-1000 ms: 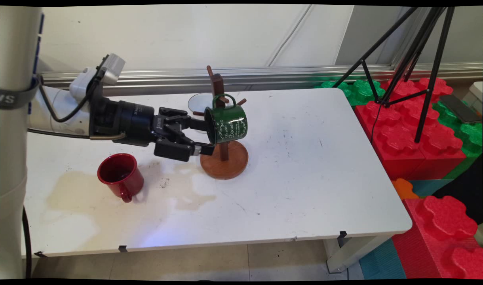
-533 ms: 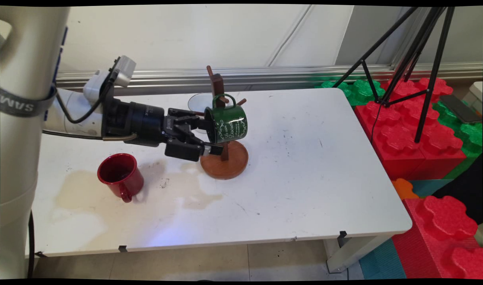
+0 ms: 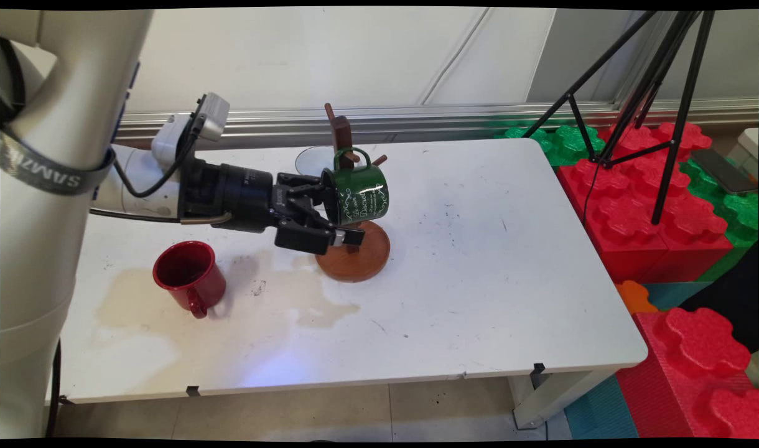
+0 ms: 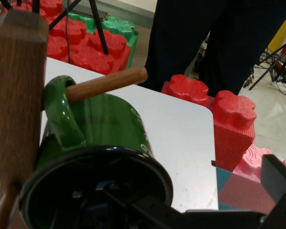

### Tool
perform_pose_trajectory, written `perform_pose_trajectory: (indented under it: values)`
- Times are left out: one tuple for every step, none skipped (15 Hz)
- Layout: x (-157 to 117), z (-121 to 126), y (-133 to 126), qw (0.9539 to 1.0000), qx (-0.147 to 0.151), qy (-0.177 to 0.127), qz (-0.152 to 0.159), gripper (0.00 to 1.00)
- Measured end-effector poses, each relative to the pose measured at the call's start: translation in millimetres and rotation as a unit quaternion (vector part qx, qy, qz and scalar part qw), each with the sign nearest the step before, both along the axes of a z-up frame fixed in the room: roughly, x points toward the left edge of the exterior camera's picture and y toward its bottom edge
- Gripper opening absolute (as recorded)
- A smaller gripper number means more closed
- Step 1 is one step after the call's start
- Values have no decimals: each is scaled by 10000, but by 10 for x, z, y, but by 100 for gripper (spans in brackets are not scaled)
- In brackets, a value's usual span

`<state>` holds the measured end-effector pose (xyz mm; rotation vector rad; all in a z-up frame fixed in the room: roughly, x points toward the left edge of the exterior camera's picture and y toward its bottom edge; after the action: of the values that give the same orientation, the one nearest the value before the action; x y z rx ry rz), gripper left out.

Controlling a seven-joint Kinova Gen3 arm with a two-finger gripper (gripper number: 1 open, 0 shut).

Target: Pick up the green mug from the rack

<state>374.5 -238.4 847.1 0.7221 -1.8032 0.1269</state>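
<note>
Green mug (image 3: 356,194) hangs by its handle on a peg of the wooden mug tree (image 3: 349,205), just above centre of the main view, tilted with its mouth toward the left. End effector (image 3: 338,213) reaches in from the left with its fingers apart, one inside the mug's mouth and one below its rim near the round base. On the white desk (image 3: 479,280), a red mug (image 3: 189,277) stands upright at lower left, beside a brownish shadow (image 3: 280,298).
</note>
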Motion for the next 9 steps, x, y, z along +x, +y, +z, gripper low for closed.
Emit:
perform_pose_trajectory:
  values:
    - [-14, -10, -10, 10000, -1, 8, 2, 100]
    - [-23, -16, -16, 10000, -2, 12, 3, 100]
    - [-36, -25, -23, 10000, -1, 18, 5, 100]
    - [-49, -33, -32, 10000, -1, 24, 7, 100]
    - [-60, -42, -39, 10000, 0, 30, 7, 100]
    - [-69, -49, -43, 10000, 1, 33, 7, 100]
    - [-77, -56, -49, 10000, 2, 36, 7, 100]
    - [-84, -62, -53, 10000, 2, 38, 7, 100]
    - [-91, -68, -57, 10000, 2, 40, 9, 100]
